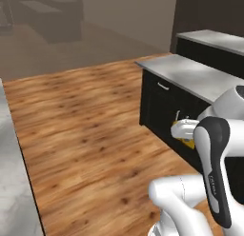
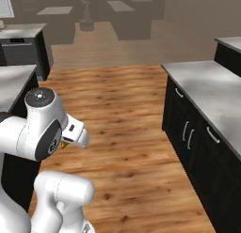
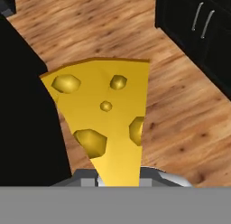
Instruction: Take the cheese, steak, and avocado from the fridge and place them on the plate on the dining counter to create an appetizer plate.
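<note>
The gripper (image 1: 187, 135) is closed narrowly on the cheese (image 3: 106, 123), its narrow end pinched between the fingers and its wide holed face jutting out beyond them over the wooden floor (image 3: 180, 105), presumably carried clear for transport toward the plate.

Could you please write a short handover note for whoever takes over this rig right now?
Gripper: shut on the cheese, carried above the wood floor, black cabinets nearby.
Done: cheese is out and in hand.
Left: set the cheese on the plate at the dining counter, then fetch the steak and the avocado from the fridge. None of these show in the present views.
</note>
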Robot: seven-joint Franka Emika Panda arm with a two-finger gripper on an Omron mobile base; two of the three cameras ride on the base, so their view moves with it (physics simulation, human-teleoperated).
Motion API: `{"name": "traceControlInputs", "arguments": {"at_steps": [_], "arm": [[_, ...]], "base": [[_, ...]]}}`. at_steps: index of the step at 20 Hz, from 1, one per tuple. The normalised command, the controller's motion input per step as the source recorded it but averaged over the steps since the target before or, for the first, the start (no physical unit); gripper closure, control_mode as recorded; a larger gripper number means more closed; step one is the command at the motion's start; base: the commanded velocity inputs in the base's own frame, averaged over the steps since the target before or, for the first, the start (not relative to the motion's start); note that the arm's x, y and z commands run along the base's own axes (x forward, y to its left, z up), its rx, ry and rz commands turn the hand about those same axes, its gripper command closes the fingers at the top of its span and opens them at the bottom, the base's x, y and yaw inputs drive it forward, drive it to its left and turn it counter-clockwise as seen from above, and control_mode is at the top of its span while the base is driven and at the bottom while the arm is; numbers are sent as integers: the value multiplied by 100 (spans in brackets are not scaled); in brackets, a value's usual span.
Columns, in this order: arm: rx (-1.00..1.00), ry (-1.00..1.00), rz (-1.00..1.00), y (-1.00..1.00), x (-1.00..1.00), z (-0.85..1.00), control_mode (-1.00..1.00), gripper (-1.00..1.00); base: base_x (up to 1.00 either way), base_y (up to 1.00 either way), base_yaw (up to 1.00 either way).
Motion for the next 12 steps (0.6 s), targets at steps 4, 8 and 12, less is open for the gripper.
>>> {"name": "traceControlInputs", "arguments": {"at_steps": [4,8,12], "arm": [[0,0,0,0,0,0,100,100],[0,0,0,0,0,0,100,100],[0,0,0,0,0,0,100,100]], "base": [[100,0,10],[100,0,1],[100,0,0]]}}
